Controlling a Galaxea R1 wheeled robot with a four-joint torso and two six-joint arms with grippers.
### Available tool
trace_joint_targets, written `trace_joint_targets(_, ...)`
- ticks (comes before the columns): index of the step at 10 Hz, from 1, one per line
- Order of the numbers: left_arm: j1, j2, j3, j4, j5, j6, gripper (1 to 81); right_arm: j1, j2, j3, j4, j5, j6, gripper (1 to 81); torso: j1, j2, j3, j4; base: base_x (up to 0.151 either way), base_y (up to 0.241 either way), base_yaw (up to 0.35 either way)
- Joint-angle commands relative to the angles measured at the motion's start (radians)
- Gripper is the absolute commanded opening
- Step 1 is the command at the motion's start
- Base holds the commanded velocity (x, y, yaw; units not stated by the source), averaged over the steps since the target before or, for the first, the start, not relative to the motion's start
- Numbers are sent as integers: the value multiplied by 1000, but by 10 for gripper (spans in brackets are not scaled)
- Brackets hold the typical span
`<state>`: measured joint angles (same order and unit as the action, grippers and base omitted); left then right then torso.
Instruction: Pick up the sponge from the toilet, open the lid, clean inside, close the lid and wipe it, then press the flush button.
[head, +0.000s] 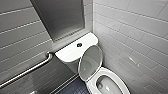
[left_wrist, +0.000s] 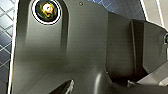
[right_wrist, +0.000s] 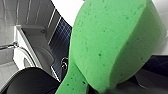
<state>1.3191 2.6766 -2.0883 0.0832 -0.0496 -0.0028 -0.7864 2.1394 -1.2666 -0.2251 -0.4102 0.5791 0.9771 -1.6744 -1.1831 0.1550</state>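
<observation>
- Right gripper (right_wrist: 86, 87) is clamped onto the sponge (right_wrist: 110, 42). The green foam is pinched narrow where it's caught and bulges out wide past that, so it looks like a proper squeeze and not just resting there.
- My guess on the grip: it's holding one end so the fat free end can do the scrubbing and the gripper stays off the porcelain.
- The sponge is up in the air, right in front of the right wrist camera. It's well apart from the toilet (head: 115, 77), which sits further back in that view.
- The lid (head: 90, 62) is up, tipped back toward the tank top (head: 67, 52), just in front of the flush button (head: 79, 45). So I'd call the opening step done.
- With the lid like that, the bowl (head: 105, 85) is exposed. The sponge isn't in it yet, so I'd put this between opening and cleaning inside.
- It's a tight corner. There's a grab bar (head: 30, 70) on the left wall and tiles close on the other side, which is probably why the sponge is held high.
- One worry: the lid only leans back, so a bump could drop it.
</observation>
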Motion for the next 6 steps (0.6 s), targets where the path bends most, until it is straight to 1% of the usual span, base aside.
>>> trace_joint_targets(1,-10,-24,22,6,68,3,811,86,-105,112,3,-10,4,10,0,0,0,0,0,0,0)
trace_joint_targets(2,-10,-26,22,6,66,4,811,149,-99,124,4,-15,13,10,0,0,0,0,0,0,0)
trace_joint_targets(3,-10,-24,20,6,68,3,811,227,-70,110,-3,-30,54,10,0,0,0,0,0,0,0)
trace_joint_targets(4,-10,-23,19,6,68,3,811,296,0,65,-10,-85,76,10,0,0,0,0,0,0,0)
trace_joint_targets(5,-10,-21,17,6,68,3,811,347,79,4,-13,-151,77,10,0,0,0,0,0,0,0)
trace_joint_targets(6,-10,-21,16,6,68,3,811,367,177,-92,-25,-177,77,10,0,-1,0,0,0,0,0)
